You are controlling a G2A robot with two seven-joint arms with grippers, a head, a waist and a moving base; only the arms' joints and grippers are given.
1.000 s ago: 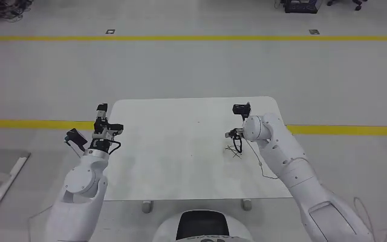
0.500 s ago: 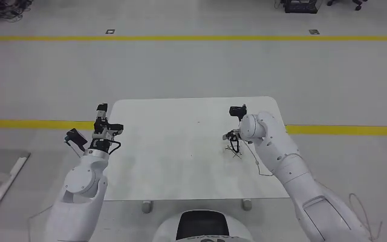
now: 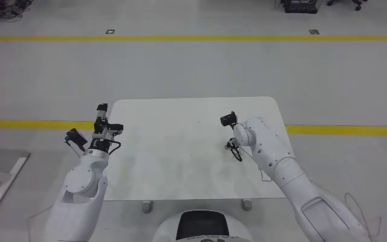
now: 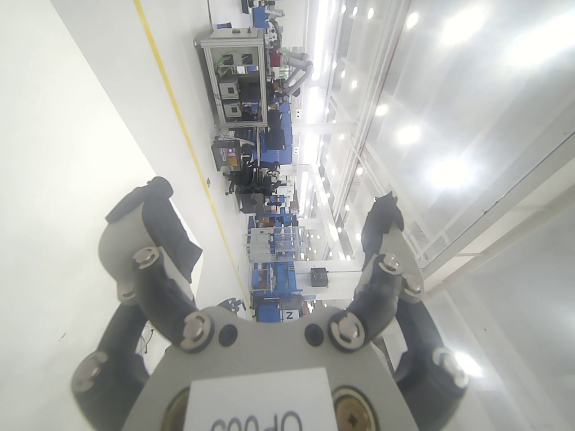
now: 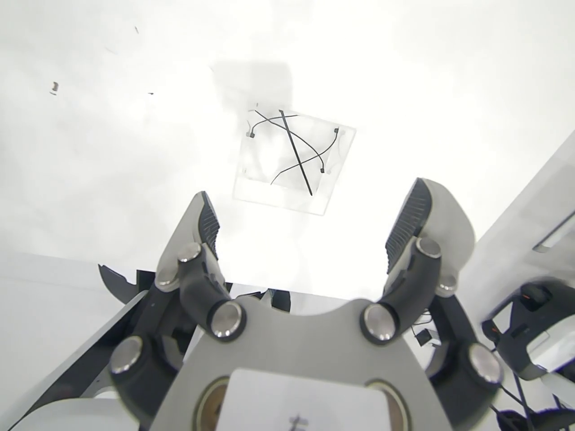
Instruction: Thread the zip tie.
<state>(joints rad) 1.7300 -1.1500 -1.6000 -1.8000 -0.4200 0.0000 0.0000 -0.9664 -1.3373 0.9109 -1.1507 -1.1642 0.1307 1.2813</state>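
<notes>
Black zip ties lie crossed on a clear square sheet on the white table. In the top view the zip ties sit near the table's right side, just beside the right arm's wrist. My right gripper hangs above the table, open and holding nothing, with the ties a short way beyond its fingertips. My left gripper is open and holds nothing, aimed out at the room. In the top view the left gripper stands at the table's left edge, far from the ties.
The table's right edge runs close behind the right arm. A few small dark specks mark the tabletop. A yellow floor line passes behind the table.
The right arm's wrist has shifted left toward the table's middle and turned, now standing over the zip ties. The left arm has kept still.
</notes>
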